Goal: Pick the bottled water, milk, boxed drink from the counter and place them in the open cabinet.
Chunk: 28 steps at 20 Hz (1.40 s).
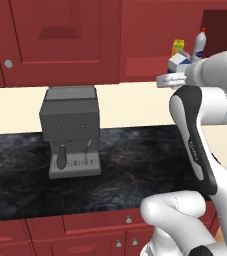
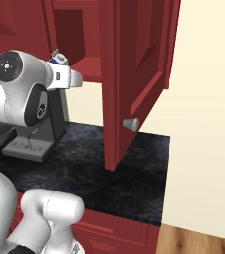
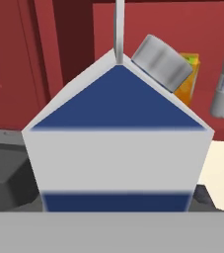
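White gable-top milk carton with blue band (image 3: 117, 148) sits upright between the fingers of the gripper (image 1: 171, 70), apparently held, at the dark red open cabinet's (image 1: 152, 50) front shelf edge; orange boxed drink (image 1: 178, 47) and red-capped water bottle (image 1: 199, 45) stand deeper inside.

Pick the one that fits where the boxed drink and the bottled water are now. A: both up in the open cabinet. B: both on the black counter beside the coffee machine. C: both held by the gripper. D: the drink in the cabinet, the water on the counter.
A: the boxed drink and the bottled water stand up in the open cabinet, behind the milk at the gripper.
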{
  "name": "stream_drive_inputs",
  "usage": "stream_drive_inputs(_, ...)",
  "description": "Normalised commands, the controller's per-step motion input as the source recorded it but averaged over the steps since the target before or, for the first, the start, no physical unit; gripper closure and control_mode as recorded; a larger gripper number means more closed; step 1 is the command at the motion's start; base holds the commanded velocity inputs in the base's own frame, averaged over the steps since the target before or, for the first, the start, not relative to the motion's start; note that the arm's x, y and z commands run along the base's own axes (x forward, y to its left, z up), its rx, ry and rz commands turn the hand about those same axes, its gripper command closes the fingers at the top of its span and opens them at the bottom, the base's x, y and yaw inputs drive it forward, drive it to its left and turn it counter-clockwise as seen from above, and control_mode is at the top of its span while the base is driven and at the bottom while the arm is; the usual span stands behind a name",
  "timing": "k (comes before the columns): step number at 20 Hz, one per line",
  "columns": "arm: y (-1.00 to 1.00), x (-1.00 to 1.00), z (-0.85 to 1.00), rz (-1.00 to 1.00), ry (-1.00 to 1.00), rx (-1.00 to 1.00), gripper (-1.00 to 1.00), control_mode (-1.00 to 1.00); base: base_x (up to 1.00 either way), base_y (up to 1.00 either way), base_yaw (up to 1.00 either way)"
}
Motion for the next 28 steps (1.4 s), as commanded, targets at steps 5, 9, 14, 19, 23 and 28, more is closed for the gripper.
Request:
stream_drive_inputs(5, -0.03, 0.18, 0.09, 0.0, 0.0, 0.0, 1.0, -1.0, 0.0, 0.0, 0.0)
stream_drive_inputs(9, -0.06, 0.26, 0.13, 0.0, 0.0, 0.0, 1.0, -1.0, 0.0, 0.0, 0.0)
stream_drive_inputs(14, -0.08, 0.31, 0.05, 0.0, 0.0, 0.0, 1.0, -1.0, 0.0, 0.0, 0.0)
stream_drive_inputs(19, -0.03, 0.41, 0.0, 0.0, 0.0, 0.0, 1.0, -1.0, 0.0, 0.0, 0.0)
stream_drive_inputs(23, 0.0, 0.41, 0.0, 0.0, 0.0, 0.0, 1.0, -1.0, 0.0, 0.0, 0.0)
stream_drive_inputs(28, 0.0, 0.4, -0.01, 0.0, 0.0, 0.0, 1.0, -1.0, 0.0, 0.0, 0.0)
